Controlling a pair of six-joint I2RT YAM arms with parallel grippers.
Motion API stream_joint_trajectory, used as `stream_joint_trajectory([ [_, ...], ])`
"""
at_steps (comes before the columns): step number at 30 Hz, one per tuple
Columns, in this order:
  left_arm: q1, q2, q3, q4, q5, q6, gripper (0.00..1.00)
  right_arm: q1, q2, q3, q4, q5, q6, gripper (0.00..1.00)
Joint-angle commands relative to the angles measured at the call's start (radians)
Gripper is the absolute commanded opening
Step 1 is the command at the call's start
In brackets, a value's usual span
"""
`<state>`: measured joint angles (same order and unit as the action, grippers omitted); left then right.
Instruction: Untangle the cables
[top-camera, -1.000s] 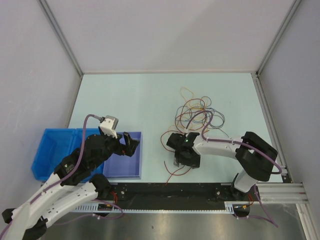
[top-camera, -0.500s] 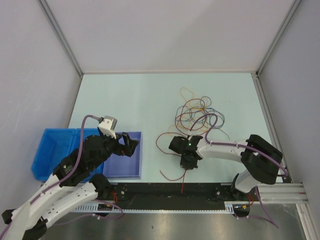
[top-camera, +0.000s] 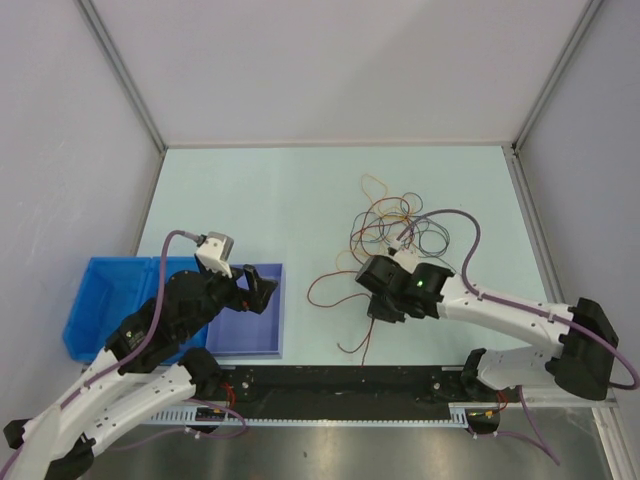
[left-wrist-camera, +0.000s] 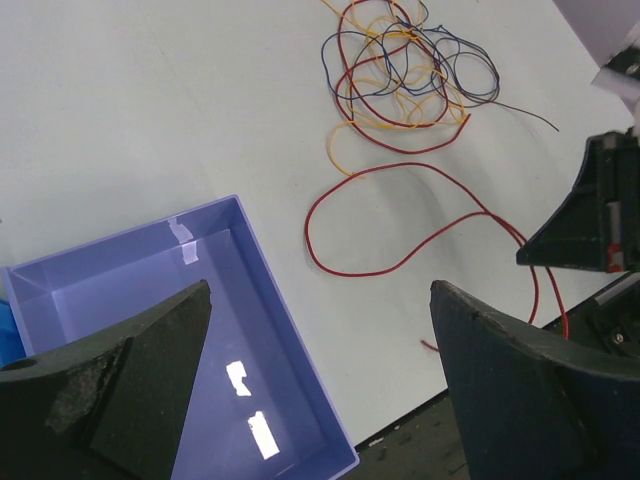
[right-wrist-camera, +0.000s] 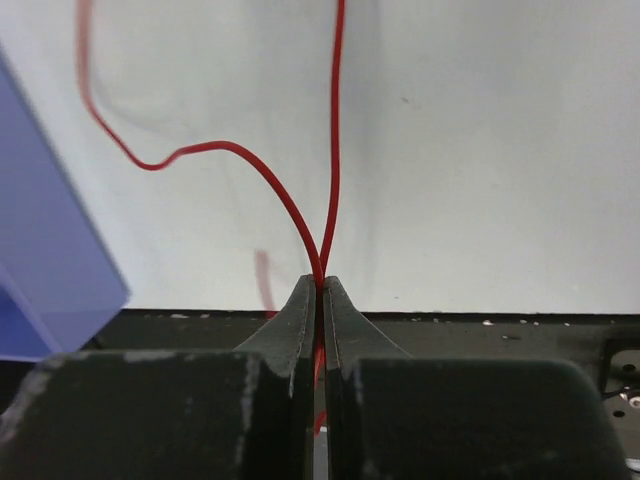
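Red cable: pinched between the closed fingers of the right gripper, by the table's near edge; it trails back to the cables, right of centre.
Risk: pulling may tighten the knot or drag the whole heap.
Around: left gripper spread wide and holding nothing, over the bin at the near-left edge; nothing seems to block the way.

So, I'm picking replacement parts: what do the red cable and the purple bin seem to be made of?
Red cable: likely plastic-insulated wire, smooth and slightly glossy; it holds loose curves. Purple bin: probably moulded plastic, glossy; its floor mirrors bright light patches.
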<state>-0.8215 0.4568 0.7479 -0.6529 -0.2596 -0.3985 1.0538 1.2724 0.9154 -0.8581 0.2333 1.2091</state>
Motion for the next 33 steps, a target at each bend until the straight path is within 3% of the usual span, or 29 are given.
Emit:
stream_joint_trajectory([
  [1,0.007,-0.015,-0.005,0.03,-0.012,0.016,0.96,-0.017,-0.059,0.121,-0.039,0.097,-0.072,0.0],
  [14,0.007,-0.075,-0.007,0.032,-0.047,0.007,0.95,-0.006,-0.097,0.255,0.166,0.051,-0.345,0.0],
  [33,0.008,-0.102,-0.01,0.03,-0.079,-0.002,0.96,0.052,0.097,0.453,0.286,-0.1,-0.534,0.0],
])
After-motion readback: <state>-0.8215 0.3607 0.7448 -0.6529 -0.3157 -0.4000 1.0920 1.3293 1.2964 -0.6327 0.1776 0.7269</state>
